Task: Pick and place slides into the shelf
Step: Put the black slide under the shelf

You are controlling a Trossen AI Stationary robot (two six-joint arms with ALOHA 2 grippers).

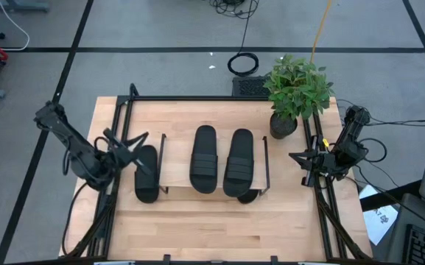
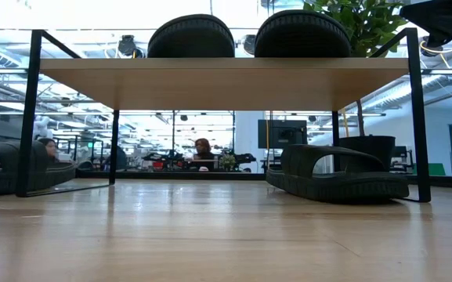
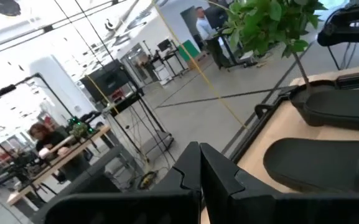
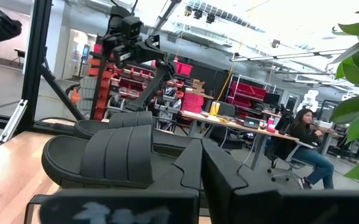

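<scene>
The shelf [image 1: 177, 163] stands mid-table, and two black slides [image 1: 205, 158] [image 1: 239, 162] lie side by side on its top board [image 2: 226, 82]. A third slide [image 2: 339, 174] rests sole-down on the table under the shelf's right end. A fourth slide [image 1: 146, 177] lies on the table just left of the shelf. My left gripper [image 1: 144, 138] hovers shut above that slide, pointing level toward the shelf and holding nothing. My right gripper [image 1: 295, 157] waits shut at the table's right edge, beside the shelf's right end.
A potted plant [image 1: 294, 92] stands at the table's far right corner, close to my right arm. Black rails [image 1: 116, 118] frame the tabletop. Bare wood lies along the near edge [image 1: 212, 228]. People sit at desks in the room beyond.
</scene>
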